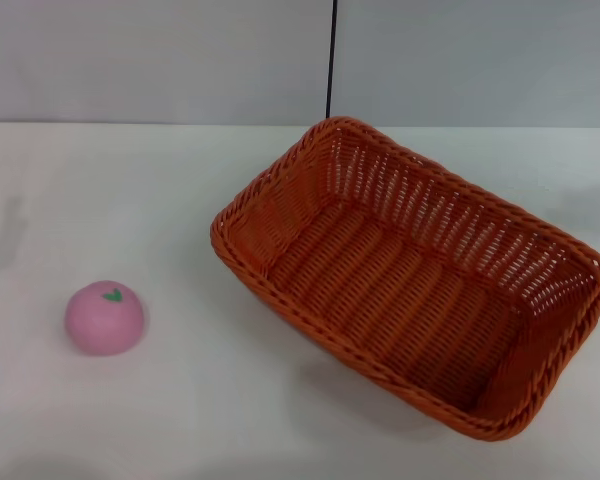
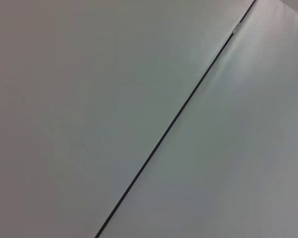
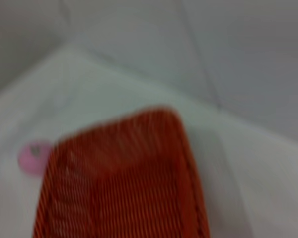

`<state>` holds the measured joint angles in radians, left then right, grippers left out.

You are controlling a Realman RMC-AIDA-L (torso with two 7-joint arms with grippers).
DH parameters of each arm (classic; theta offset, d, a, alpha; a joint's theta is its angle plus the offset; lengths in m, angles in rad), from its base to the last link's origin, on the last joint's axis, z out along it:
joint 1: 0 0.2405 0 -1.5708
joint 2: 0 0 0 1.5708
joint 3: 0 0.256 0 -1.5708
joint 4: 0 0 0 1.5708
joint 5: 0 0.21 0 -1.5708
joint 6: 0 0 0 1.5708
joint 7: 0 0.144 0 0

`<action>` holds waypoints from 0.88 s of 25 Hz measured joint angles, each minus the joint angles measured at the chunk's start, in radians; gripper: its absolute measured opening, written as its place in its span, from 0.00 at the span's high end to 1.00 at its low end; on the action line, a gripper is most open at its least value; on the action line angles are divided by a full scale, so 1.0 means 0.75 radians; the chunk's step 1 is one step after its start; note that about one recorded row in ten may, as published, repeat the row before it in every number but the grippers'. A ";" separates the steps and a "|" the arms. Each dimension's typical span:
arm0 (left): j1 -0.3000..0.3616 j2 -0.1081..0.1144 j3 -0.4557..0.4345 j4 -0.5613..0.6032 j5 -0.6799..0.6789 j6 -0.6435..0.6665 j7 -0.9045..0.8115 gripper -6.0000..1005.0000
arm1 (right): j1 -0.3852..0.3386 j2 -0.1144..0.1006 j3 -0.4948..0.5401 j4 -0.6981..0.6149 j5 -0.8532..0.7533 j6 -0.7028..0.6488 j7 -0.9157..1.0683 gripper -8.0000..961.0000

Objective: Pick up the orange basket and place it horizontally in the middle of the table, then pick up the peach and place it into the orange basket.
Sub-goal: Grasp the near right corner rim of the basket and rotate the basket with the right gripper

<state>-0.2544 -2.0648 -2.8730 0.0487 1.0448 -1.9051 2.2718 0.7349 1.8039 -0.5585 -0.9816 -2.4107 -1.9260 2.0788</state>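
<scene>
Desk (image 1: pixel 180 420), white and bare-looking around the two items, fills most of the head view. On it we note the orange basket (image 1: pixel 410 270), sitting right of centre and turned on a diagonal, one corner toward the back wall, its long side not yet square to us; it is empty. The right wrist view looks down on that basket's rim from above and close, so we judge the right arm is hovering near it, but neither pincer shows in any view and we cannot tell whether either is open or closed. The left wrist view shows only wall panels and a dark seam. The peach (image 1: pixel 105 318) rests well apart from the basket, on the left side of the desk, leaf mark up. Risks as we judge them: a grip on one sloped woven wall could tip the basket; a one-sided lift may leave it skewed; the round peach could roll if nudged.
</scene>
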 joint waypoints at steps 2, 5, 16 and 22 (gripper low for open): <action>0.000 0.000 0.000 0.000 0.000 0.000 0.000 0.18 | 0.016 0.011 -0.102 -0.001 -0.031 0.021 0.015 0.56; 0.000 0.000 0.000 0.000 0.000 0.000 0.000 0.18 | 0.032 0.040 -0.209 -0.009 -0.066 0.068 0.046 0.56; 0.000 0.000 0.000 0.001 0.000 0.000 0.000 0.18 | 0.059 0.145 -0.302 -0.002 -0.206 0.165 0.053 0.57; 0.000 0.000 0.002 0.001 0.002 0.000 0.000 0.18 | 0.066 0.181 -0.343 0.058 -0.222 0.238 0.047 0.57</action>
<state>-0.2547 -2.0647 -2.8717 0.0491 1.0460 -1.9052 2.2718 0.7846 1.9398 -0.8161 -0.9380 -2.5770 -1.7475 2.1137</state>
